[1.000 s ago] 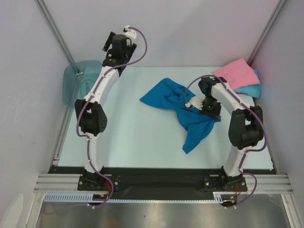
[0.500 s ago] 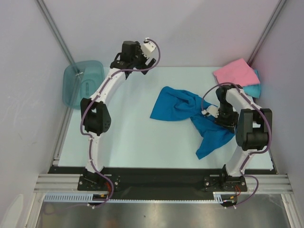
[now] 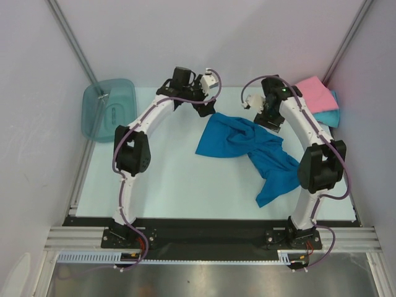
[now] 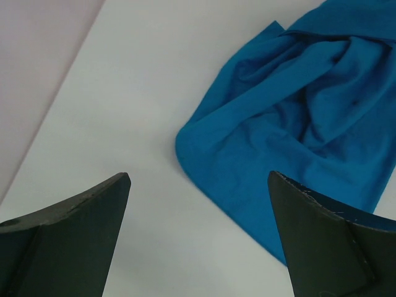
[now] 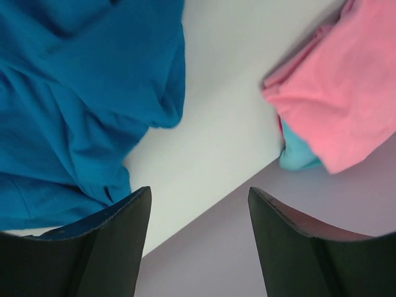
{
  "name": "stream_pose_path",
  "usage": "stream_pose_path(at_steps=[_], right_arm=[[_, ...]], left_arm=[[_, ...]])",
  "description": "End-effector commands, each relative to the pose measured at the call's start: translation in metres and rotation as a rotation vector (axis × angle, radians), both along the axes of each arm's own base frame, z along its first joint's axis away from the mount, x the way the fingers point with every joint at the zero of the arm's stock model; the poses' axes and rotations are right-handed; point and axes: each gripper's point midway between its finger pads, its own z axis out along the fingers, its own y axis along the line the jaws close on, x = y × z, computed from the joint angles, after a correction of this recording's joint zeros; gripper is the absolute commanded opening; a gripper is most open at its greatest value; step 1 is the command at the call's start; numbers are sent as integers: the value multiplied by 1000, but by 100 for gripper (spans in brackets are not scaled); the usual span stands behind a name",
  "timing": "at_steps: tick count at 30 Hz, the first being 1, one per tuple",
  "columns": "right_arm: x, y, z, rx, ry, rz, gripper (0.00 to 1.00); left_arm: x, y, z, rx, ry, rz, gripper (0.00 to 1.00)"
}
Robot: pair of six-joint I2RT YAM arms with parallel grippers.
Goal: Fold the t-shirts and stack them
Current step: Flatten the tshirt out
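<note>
Bench, right of centre: lying crumpled and unfolded, blue shirt. Hovering by its far edge, gripping nothing: left hand and right hand, both standing spread. Resting folded in far right corner: pink shirt covering turquoise shirt.

Overhead wide, behind arms; wrist views close, share blue shirt.

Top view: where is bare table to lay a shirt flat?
Bare: table between the left arm and the deep blue shirt, down to the near edge. Crowded: far right corner, pink shirt stacked on the turquoise shirt.
</note>
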Motion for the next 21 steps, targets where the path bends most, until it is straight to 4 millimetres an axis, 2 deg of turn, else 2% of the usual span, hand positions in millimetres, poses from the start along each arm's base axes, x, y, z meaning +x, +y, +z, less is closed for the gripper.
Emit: stream_pose_path(at_steps=[1,5,6,13,15,19,21], right_arm=[[17,27,10,15,-80,19,70],[17,41,13,16,-93,55,70],[17,44,14,16,-95,60,70],[19,51,23,28,-122,76,69],[18,55,28,35,-136,90,69],[18,63,37,45,-163,116,69],[18,65,40,47,-173,125,69]], left_arm=[[-12,-22,-4,-56,15,-96,100],[-12,-29,-24,-41,39,-92,100],[-11,-30,-35,-16,45,-78,100],[-10,-28,-84,86,94,-20,100],[-14,-27,-93,114,107,-12,100],[-37,-23,-110,186,171,-38,100],[-45,-21,-111,210,190,-47,100]])
